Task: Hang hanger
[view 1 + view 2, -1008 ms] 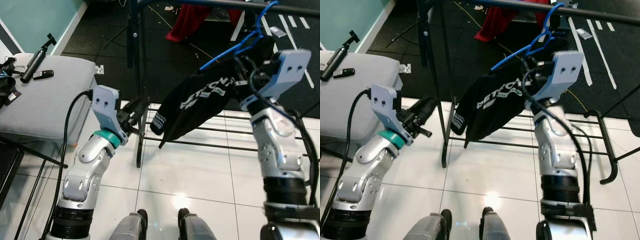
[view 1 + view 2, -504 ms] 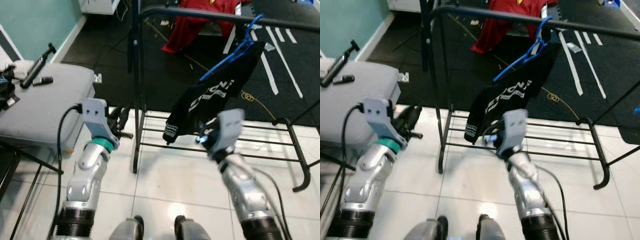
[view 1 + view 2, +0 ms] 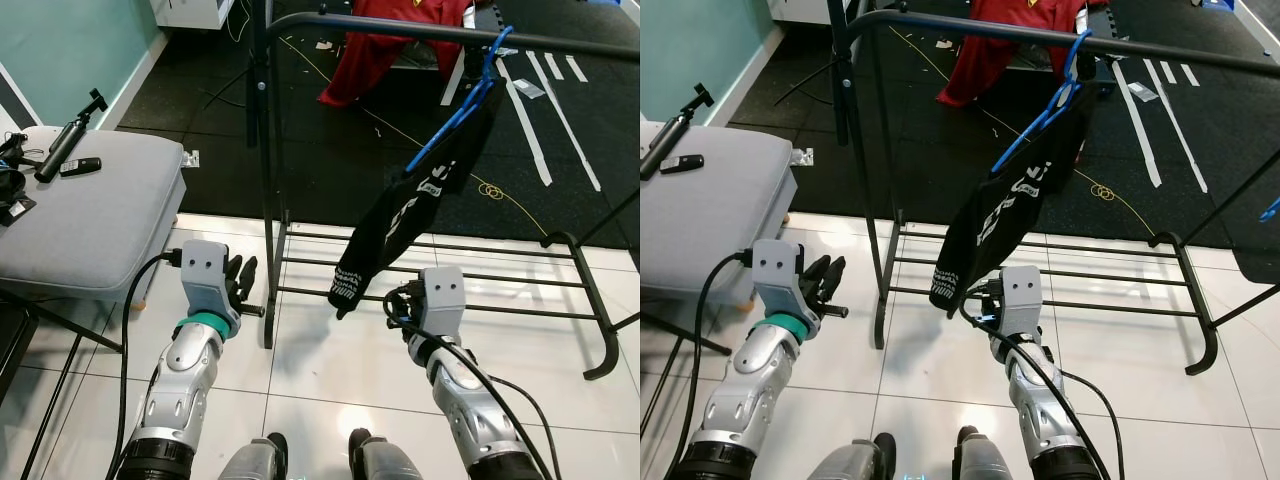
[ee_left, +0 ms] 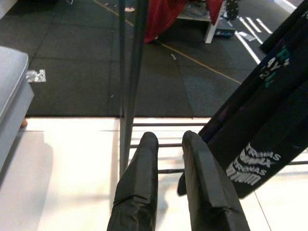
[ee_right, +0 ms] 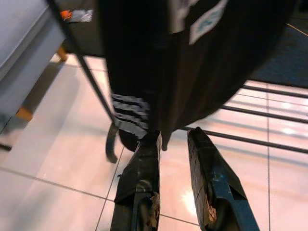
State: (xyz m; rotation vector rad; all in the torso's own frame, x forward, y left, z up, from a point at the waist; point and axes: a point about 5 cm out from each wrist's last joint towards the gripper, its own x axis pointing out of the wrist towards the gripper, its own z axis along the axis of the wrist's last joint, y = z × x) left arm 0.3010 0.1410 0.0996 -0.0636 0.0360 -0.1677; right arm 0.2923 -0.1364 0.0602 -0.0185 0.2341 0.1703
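A blue plastic hanger point(image 3: 1055, 95) hangs by its hook from the black metal top rail point(image 3: 1180, 55) of a garment rack point(image 3: 265, 200), in the upper right of the eye views. A black garment point(image 3: 1005, 215) with white lettering droops from the hanger, tilted down toward the centre of the frame. In the left wrist view the white print on the lower edge of the cloth reads roughly "FRONAS", repeated on two lines, and teal letters higher up are too cut off to read. In the right wrist view the hem carries white stripes, and a small pale label sits higher on the cloth; its text is too blurred to read.

The right gripper point(image 5: 175, 144) is low in the centre of the eye views, just below the hem of the black garment, over the white tiled floor point(image 3: 330, 350). Its two black fingers stand a little apart with nothing between them, free of the cloth. The left gripper point(image 4: 171, 144) is at lower left, beside the rack's upright post; its fingers have a narrow gap between them and hold nothing.

At left stands a grey padded stool point(image 3: 90, 215) with a black handle-like gadget point(image 3: 68, 142) and a small black remote point(image 3: 78, 166) lying on it. A red cloth point(image 3: 375, 40) is draped over a white stand behind the rack.
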